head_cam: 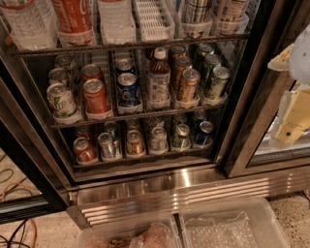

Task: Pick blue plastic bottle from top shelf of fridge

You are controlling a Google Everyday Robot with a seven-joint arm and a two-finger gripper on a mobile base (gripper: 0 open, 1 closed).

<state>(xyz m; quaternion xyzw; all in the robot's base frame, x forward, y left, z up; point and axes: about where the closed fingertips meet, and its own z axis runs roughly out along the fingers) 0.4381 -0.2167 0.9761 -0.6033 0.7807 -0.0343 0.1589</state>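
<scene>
Tool (293,116) at right, beyond the fridge (252,97) frame, well apart from the top surface (145,44); grip state: open. Only bottle bases (72,22) show along its front edge; blue bottle not made out. Advise: identify it first, then enter straight along its lane.

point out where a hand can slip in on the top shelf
One bare white lane on the top shelf, just left of the striped bottle, above the brown bottle. Can rows below are packed. Gripper sits far right by the door.
</scene>
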